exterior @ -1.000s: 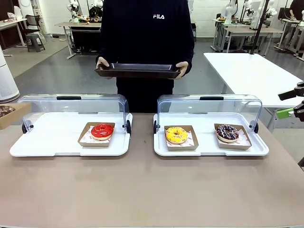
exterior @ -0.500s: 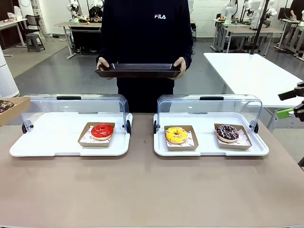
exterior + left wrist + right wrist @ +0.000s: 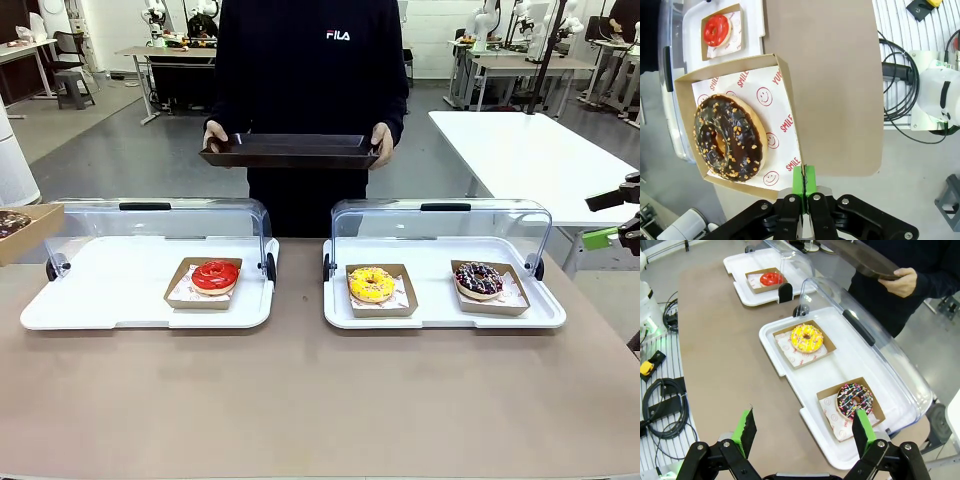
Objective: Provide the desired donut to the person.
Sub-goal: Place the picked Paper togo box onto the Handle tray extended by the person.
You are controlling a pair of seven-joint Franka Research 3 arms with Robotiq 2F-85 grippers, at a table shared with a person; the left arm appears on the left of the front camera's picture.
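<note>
My left pincer [image 3: 803,181] is pinched shut on the near wall of the box [image 3: 730,66], green pads together on the card. The box reaches away from my fingers with its open side up. The donut [image 3: 727,137], chocolate with nut crumbs, lies flat in it on smiley-print paper. It is round, so it has no long axis, and its hole faces up. From the front the box [image 3: 30,240] juts in at the left edge, above the table and just beside the left case [image 3: 40,318]. My right pincer [image 3: 805,427] is spread wide with nothing in it, near the right end of the right case [image 3: 790,372]. The person [image 3: 310,70] stands at the far side with a dark tray [image 3: 290,150] held level in both hands. Its long axis runs left to right, and it is well apart from the box.
</note>
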